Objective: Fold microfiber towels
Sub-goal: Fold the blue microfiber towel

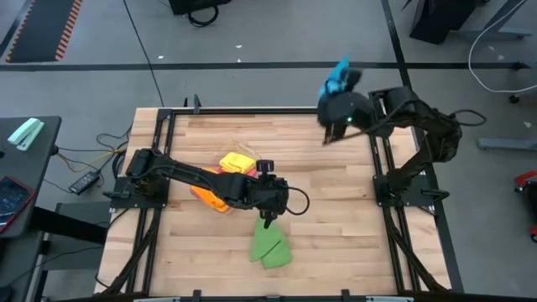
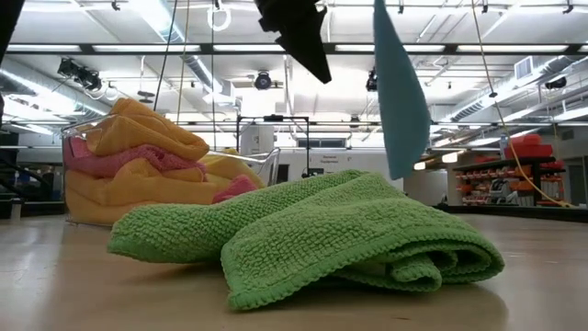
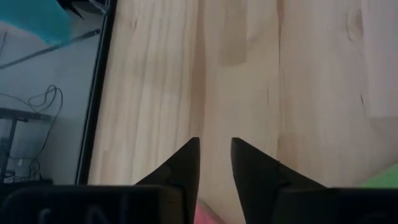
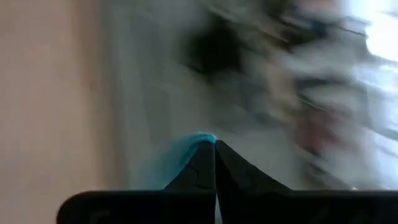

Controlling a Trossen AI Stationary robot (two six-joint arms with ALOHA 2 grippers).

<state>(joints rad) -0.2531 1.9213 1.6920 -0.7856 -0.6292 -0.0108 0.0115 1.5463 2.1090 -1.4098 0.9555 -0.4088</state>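
Note:
A green towel (image 1: 270, 246) lies crumpled and partly folded over itself near the table's front middle, filling the low view (image 2: 312, 234). My left gripper (image 1: 268, 220) hovers well above its far edge, a narrow gap between its fingers (image 3: 214, 144) and only bare wood beyond them. A corner of the green towel (image 3: 388, 177) shows beside it. My right gripper (image 1: 337, 99) is raised over the table's far right corner, shut on a blue towel (image 1: 340, 80), which hangs down in the low view (image 2: 400, 92). My right gripper pinches the blue towel between its two shut fingertips; a bit of blue cloth (image 4: 189, 148) bulges beside them. Whether it has an edge or a fold, one layer or several, I cannot tell. The towel hangs slack below the gripper, its lower tip (image 2: 395, 170) clear of the table.
A clear tub (image 2: 83, 138) heaped with orange, yellow and pink towels (image 1: 225, 178) stands left of centre, under my left arm. Black frame rails (image 1: 382, 193) run along the table's sides. Bare wood lies between the green towel and the right rail.

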